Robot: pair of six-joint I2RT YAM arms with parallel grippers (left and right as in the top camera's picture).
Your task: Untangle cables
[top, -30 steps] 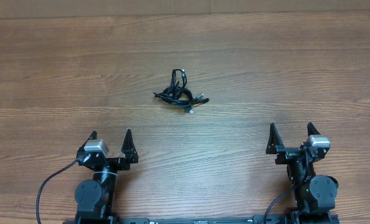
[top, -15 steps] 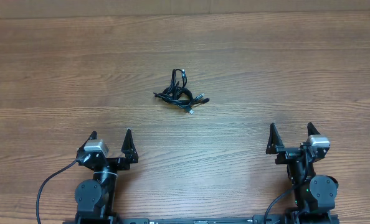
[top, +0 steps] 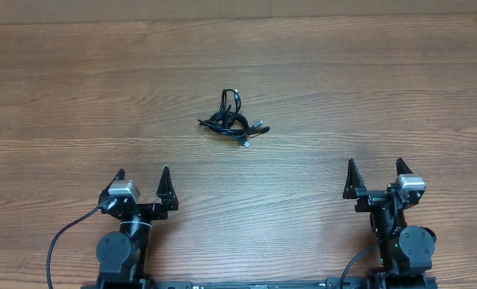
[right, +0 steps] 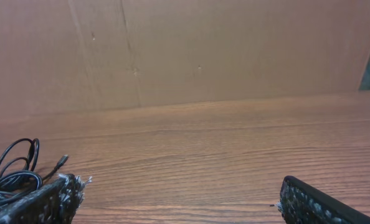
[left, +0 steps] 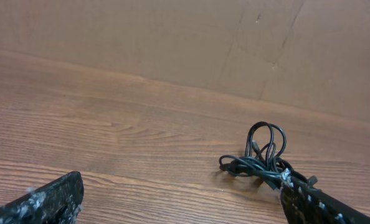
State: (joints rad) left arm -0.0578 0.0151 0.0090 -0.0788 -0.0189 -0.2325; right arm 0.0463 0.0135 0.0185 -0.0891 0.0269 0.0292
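Basically pre-grasp: cables (top: 233, 119) are lying bunched on table (top: 383, 80), well apart from left gripper (top: 142, 172) and right gripper (top: 375, 164), both hanging wide open, empty. Next move is likely calling for reaching out, pinching one loop.

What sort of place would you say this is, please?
Probably a robotics lab bench: the left gripper and right gripper stand open over a wood-grain table, a small tangle of cables lies mid-table, and plain cardboard walls off the far side.
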